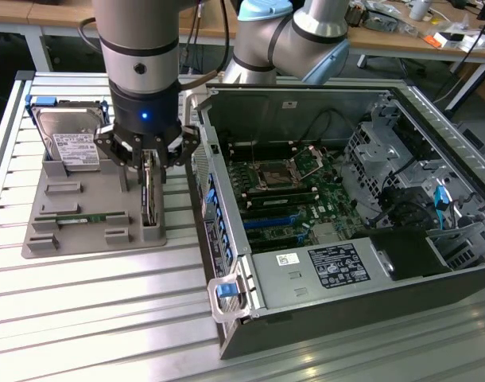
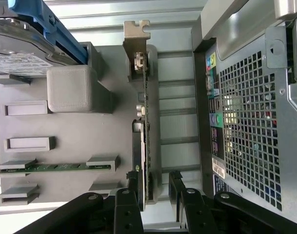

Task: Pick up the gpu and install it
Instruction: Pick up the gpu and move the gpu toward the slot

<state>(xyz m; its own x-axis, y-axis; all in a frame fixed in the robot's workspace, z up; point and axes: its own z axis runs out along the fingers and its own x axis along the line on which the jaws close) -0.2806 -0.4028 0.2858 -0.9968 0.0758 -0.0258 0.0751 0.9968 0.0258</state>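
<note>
The gpu is stood on its long edge in a slot of the grey holder tray. The tray is laid on the slatted table, just beside the open computer case. The card is judged to be kept upright so that both flat faces are offered to a grip from above. Its silver end bracket is turned to the end away from the tool.

The tool is seen spread, with 1 finger on each side of the card's upper edge, and nothing is pinched yet. In the wrist view the card is found closer to 1 finger than to the other, and a strip of open gap is left on the case side.

Room around the card is uneven. On the exterior view's left, the hard drive is propped in the same tray, well apart from the card, and the memory stick is stood on its long edge in its own slot, lower than the card's top edge. On the exterior view's right, only a narrow strip of table is left between the tray and the case wall. The space above the card is taken up by the tool alone.

The case is laid on its side with its cover off, so the motherboard is exposed from above. The raised case wall is set between the tray and the board.
</note>
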